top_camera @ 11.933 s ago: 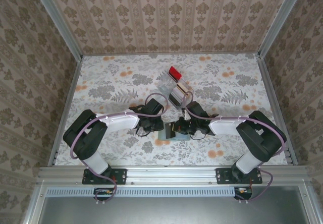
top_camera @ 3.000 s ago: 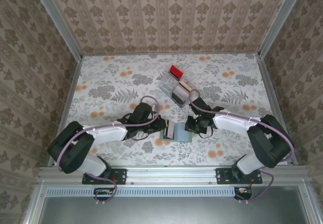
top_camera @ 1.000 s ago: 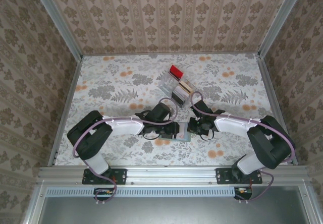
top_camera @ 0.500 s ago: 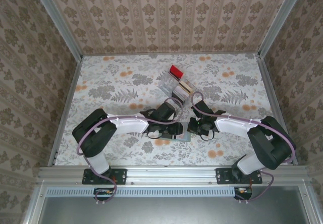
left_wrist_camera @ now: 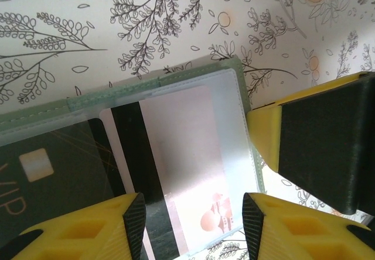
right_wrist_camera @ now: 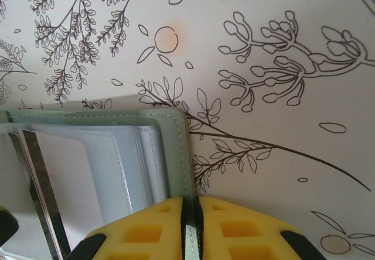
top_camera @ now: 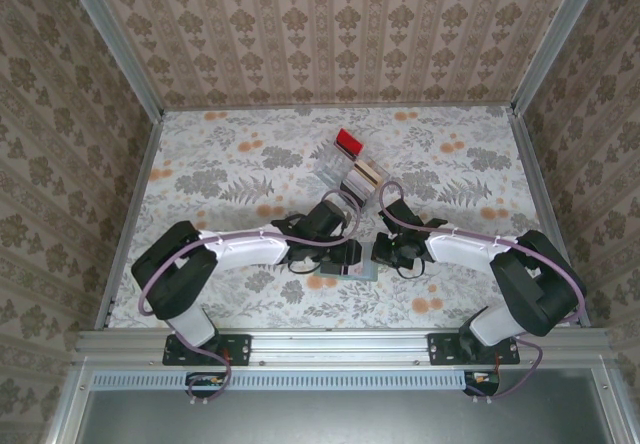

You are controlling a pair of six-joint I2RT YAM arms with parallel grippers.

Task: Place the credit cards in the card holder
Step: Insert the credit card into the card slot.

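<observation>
Card holder (right_wrist_camera: 177, 149) lies open on the floral table (right_wrist_camera: 275, 43). It is soft stitched sage leatherette with floppy clear sleeves (left_wrist_camera: 239, 125). I judge it light and limp, so it'll slide or fold shut unless pinned. Right gripper (right_wrist_camera: 190, 228) is pressed shut on its cover edge, a thin green strip pinched between the yellow pads (good anchor spot). Left gripper (left_wrist_camera: 193, 228) hovers over the holder's sleeve page, jaws apart, clamped on nothing. A pale pink card (left_wrist_camera: 187, 154) with a black stripe seems to sit in the sleeve, just beside a dark card (left_wrist_camera: 58, 166) marked VIP. How deep it sits, I can't tell. Cards look thin, stiff and glossy, probably slippery, so I'd pinch a short edge and feed flat. Spare cards (top_camera: 362, 176) stand in the clear tray (top_camera: 332, 164), beyond the holder, well apart.
</observation>
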